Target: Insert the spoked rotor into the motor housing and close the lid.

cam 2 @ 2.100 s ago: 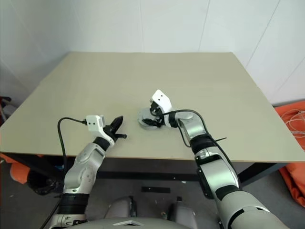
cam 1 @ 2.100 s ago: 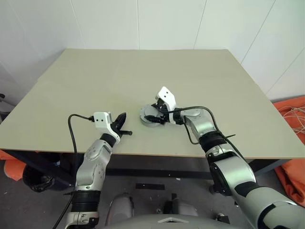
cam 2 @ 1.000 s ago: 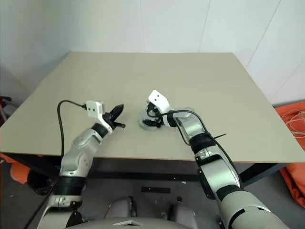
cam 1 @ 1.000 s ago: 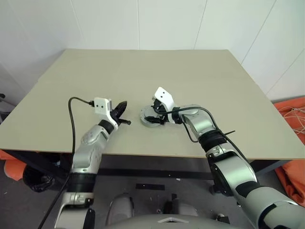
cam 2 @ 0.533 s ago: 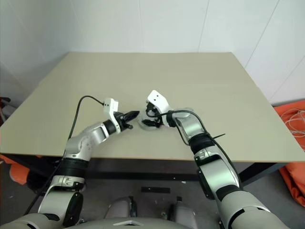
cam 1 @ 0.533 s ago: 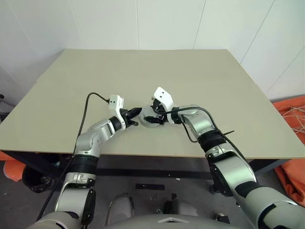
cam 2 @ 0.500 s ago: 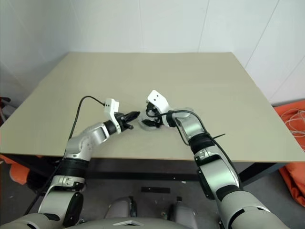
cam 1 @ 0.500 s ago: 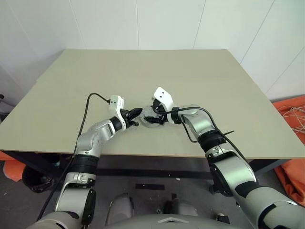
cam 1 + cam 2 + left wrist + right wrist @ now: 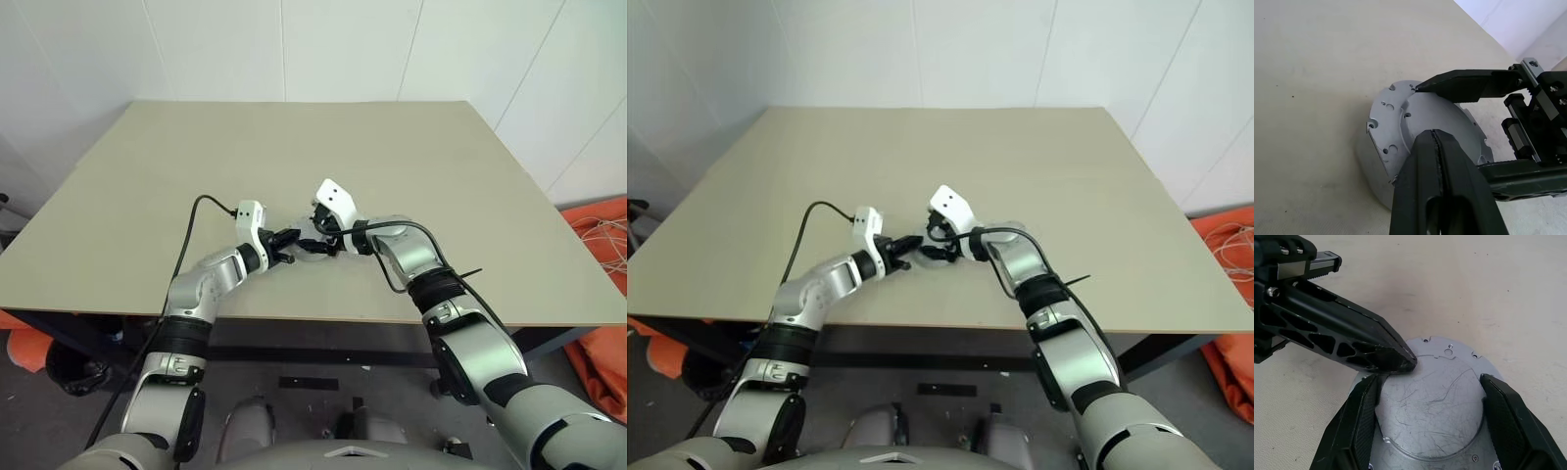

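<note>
Motor housing (image 9: 312,245) sits on the table (image 9: 411,176) close to the near edge, lid (image 9: 1430,406) on top, flat grey face up. Left gripper (image 9: 1400,363), fingers pressed together and empty, tips at the lid's 9 o'clock rim. Right gripper (image 9: 1426,406) spread wide, one finger (image 9: 1364,421) either side of the lid, coming in from 3 o'clock.
</note>
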